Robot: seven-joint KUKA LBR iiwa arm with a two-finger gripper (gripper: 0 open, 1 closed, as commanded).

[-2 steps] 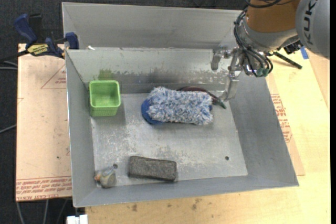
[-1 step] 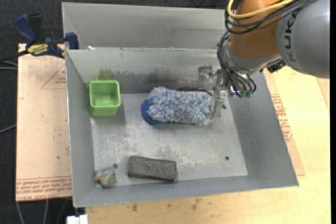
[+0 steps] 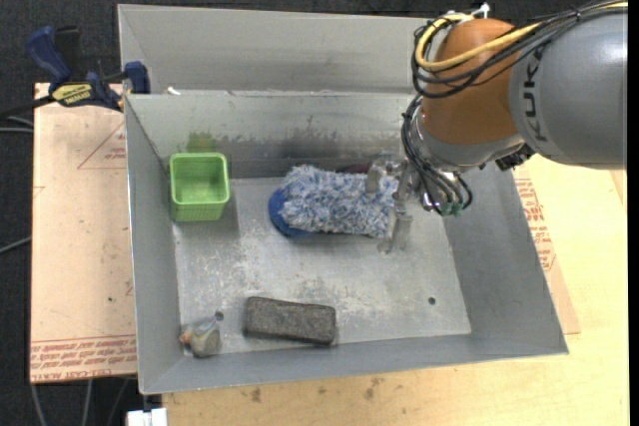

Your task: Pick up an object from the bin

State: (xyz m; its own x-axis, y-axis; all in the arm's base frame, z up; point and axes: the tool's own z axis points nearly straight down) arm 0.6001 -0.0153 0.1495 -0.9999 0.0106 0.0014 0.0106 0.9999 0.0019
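You see the gripper (image 3: 393,213) down at the right end of a shaggy blue-and-white cloth (image 3: 329,203), a soft oblong bundle in the middle of the metal bin (image 3: 409,299). You cannot tell whether the hand is wide, narrow or gripping. A square green plastic cup (image 3: 200,186) stands left of the cloth, and a rough grey block (image 3: 290,320) and a small lumpy thing (image 3: 203,339) lie near the front wall

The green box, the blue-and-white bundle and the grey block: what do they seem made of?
Green box: likely plastic, smooth, even colour, thin walls. Blue-and-white bundle: seemingly soft textile, shaggy mottled tufts. Grey block: perhaps foam or stone, matt, speckled, rough.
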